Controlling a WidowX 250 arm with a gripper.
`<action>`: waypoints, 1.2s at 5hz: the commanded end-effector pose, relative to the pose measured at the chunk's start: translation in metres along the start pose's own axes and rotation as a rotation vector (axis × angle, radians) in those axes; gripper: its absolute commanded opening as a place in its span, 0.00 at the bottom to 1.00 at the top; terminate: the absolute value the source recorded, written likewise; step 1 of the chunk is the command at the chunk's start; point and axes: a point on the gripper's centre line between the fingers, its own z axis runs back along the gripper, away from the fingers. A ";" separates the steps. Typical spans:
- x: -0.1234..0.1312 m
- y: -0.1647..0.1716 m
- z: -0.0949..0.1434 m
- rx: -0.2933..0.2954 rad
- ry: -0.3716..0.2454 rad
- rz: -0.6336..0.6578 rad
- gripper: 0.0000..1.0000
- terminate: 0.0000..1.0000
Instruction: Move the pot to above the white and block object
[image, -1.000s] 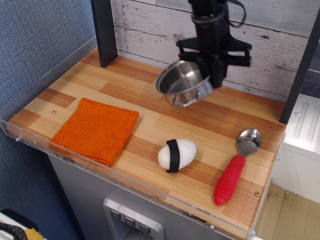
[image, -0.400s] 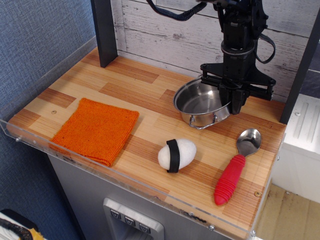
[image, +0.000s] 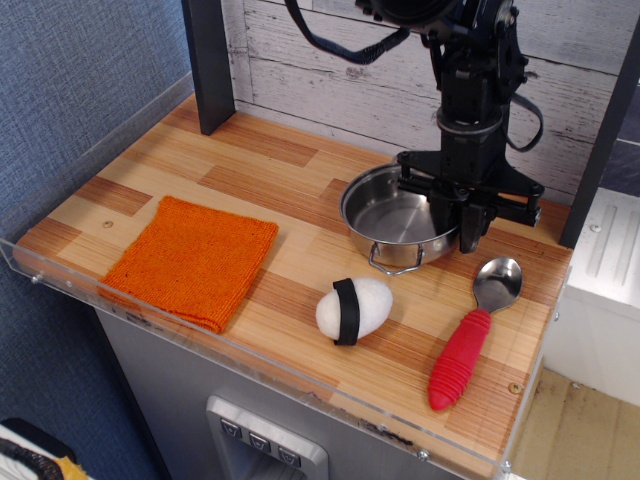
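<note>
The pot (image: 398, 222) sits upright on the table (image: 250, 170), behind the white and block object (image: 354, 309) and apart from it. The pincer (image: 462, 215) clamps the pot's right rim, fingers narrowly parted around it. No readable writing shows.

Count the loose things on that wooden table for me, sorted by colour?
Silver: 1, the pot
Orange: 1, the cloth
White with a black band: 1, the egg-shaped lump
Red and silver: 1, the spoon
Total: 4
</note>
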 end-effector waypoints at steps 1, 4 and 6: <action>0.009 -0.001 0.064 -0.083 -0.144 0.014 1.00 0.00; -0.064 0.065 0.136 0.010 -0.182 0.166 1.00 0.00; -0.081 0.079 0.114 0.029 -0.089 0.109 1.00 0.00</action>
